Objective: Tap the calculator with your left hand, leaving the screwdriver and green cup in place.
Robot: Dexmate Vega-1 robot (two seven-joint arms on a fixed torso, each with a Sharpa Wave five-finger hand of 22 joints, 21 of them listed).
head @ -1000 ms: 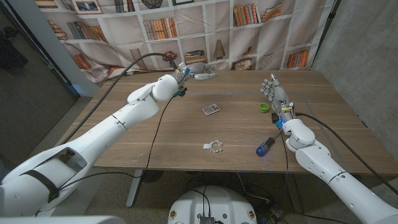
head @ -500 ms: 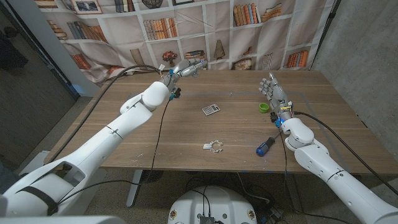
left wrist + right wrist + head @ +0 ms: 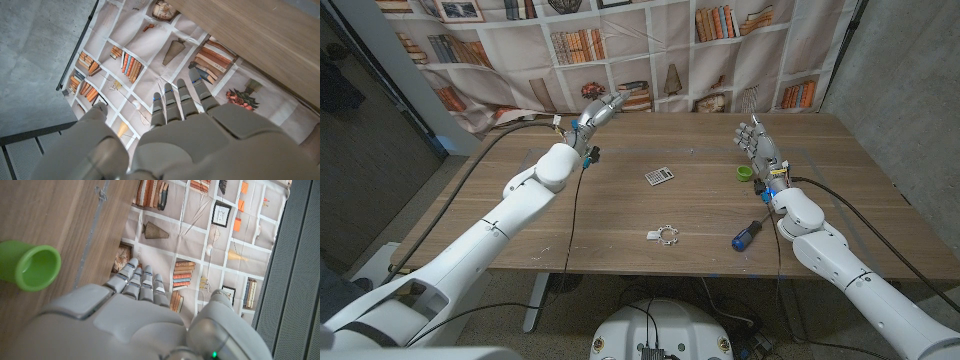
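Observation:
A small grey calculator lies on the wooden table near its middle. My left hand is raised over the table's far edge, a little left of the middle, behind and left of the calculator, fingers straight and holding nothing; its back shows in the left wrist view. The green cup stands to the right, also seen in the right wrist view. A screwdriver with a blue and black handle lies nearer the front. My right hand stands upright just right of the cup, fingers extended, empty.
A small white toothed ring lies on the table in front of the calculator. A bookshelf-print curtain hangs behind the table's far edge. A grey wall stands to the right.
My left arm has swung leftward and back, carrying the hand a short way from near the far middle of the table. The right hand and the objects have stayed put.

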